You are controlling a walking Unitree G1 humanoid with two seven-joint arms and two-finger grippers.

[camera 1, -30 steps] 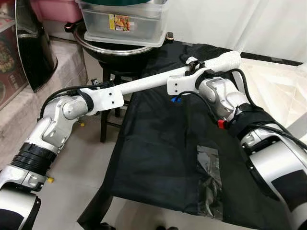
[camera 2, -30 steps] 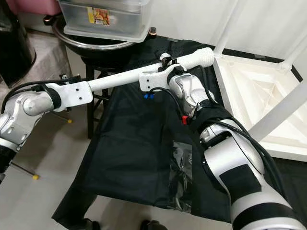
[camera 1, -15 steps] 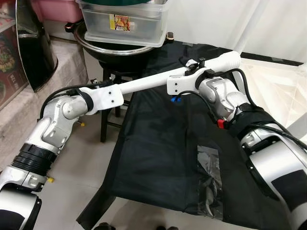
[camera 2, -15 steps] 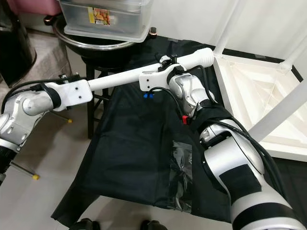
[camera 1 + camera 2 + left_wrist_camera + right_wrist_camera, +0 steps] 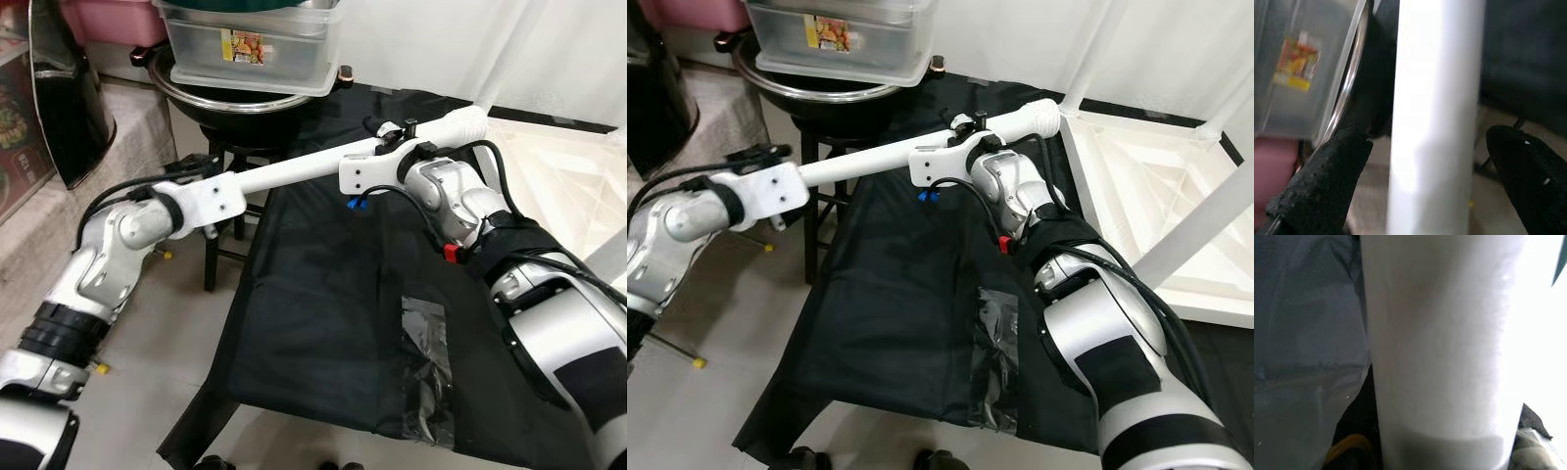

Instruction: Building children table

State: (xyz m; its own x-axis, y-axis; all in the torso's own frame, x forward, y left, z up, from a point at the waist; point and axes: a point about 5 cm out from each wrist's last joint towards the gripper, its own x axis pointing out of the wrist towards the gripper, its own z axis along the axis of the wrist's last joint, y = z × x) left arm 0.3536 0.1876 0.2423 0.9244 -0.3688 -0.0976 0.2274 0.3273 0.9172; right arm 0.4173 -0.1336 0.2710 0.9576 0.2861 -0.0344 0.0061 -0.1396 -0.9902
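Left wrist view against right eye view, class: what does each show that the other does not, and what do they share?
The left wrist view alone shows the left gripper's jaws standing apart on either side of the long white table leg, with gaps. The right eye view alone shows the upturned white table top and right gripper. Both show the leg and the clear plastic storage box.

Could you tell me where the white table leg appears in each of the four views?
Left eye view: white table leg slants from left gripper to upper right.
Right eye view: same slant.
Left wrist view: upright bar between black fingers.
Right wrist view: close-up.
Shared landmark: black cloth.
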